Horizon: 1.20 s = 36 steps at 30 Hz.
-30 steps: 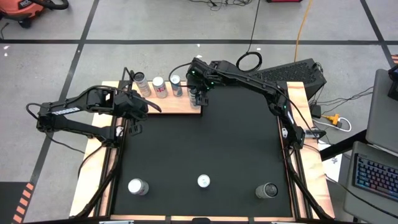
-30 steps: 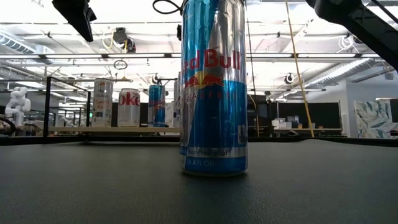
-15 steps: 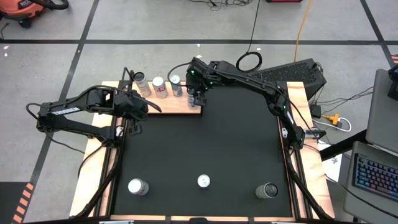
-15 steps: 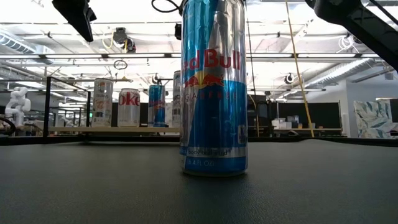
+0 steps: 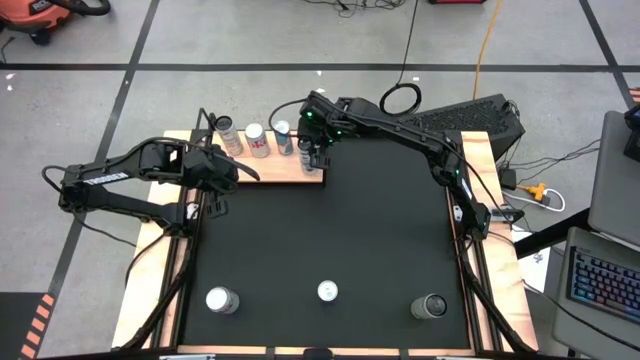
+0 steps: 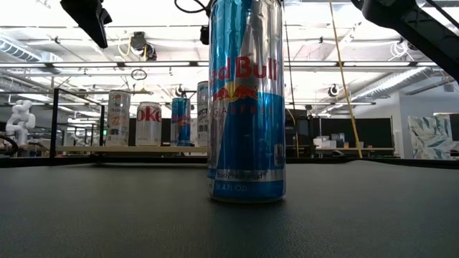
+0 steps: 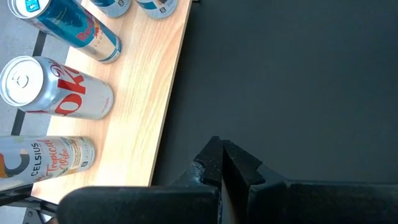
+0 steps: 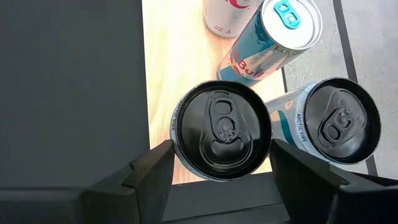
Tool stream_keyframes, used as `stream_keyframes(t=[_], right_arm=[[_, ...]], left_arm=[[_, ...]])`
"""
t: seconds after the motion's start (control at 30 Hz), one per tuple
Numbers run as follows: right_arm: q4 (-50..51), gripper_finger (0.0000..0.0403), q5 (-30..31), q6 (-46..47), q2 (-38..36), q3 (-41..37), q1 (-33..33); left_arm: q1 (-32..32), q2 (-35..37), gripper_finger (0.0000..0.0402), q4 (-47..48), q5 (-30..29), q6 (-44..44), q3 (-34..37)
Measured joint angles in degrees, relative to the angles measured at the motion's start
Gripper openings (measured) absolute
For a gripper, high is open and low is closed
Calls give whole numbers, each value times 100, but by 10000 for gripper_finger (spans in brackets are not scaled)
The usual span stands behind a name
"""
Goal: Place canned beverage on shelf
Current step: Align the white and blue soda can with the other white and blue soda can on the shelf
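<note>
Movement over the last second has been small but telling: the right gripper (image 5: 317, 152) has been carried a little farther toward 9 o'clock, so that it is now seen over the right-hand end of the shelf (image 5: 280, 171) rather than at its edge. In the low view the carried can (image 6: 201, 113) has emerged from behind the tall blue can (image 6: 246, 100) in the foreground and is now seen just beside the row already standing on the board. The can is pinched at its sides between the right gripper's two fingers, and its dark lid is seen from above in the right wrist view. The grip appears to have been drawn in slightly and then held.

Whether the can's base has been set on the wood cannot be told; its foot is hidden behind the foreground can. Placement is judged to be nearly complete: only lowering, if any is left, and release remain. Care is called for, since a neighbouring black-lidded can (image 8: 339, 121) stands very near.

The left gripper (image 5: 228, 178) is parked at 9 o'clock of the black mat (image 5: 320, 240), its fingers pressed together on nothing. Three more cans (image 5: 327, 291) are left along the mat's 6 o'clock edge.
</note>
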<state>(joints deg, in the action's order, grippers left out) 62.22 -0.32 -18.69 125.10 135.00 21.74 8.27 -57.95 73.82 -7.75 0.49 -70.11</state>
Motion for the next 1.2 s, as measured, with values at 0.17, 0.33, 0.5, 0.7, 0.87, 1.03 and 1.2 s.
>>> stream_keyframes(t=[0.17, 0.33, 0.5, 0.7, 0.87, 1.03, 1.2], right_arm=[[34, 239, 9, 58, 0, 0, 2], [133, 239, 19, 82, 0, 0, 2], [151, 239, 24, 143, 0, 0, 32], [183, 239, 24, 174, 0, 0, 121], [183, 240, 22, 172, 0, 0, 153], [185, 240, 0, 47, 0, 0, 151], [189, 240, -288, -51, 0, 0, 147]], left_arm=[[0, 0, 8, 0, -1, -4, 0], [0, 0, 8, 0, -1, -6, 0], [0, 0, 8, -1, -2, -7, 0], [0, 0, 8, 0, -2, -7, 0], [0, 0, 8, -2, -2, -8, 0], [0, 0, 8, -4, -2, -8, 0], [0, 0, 8, -5, -1, -8, 0]])
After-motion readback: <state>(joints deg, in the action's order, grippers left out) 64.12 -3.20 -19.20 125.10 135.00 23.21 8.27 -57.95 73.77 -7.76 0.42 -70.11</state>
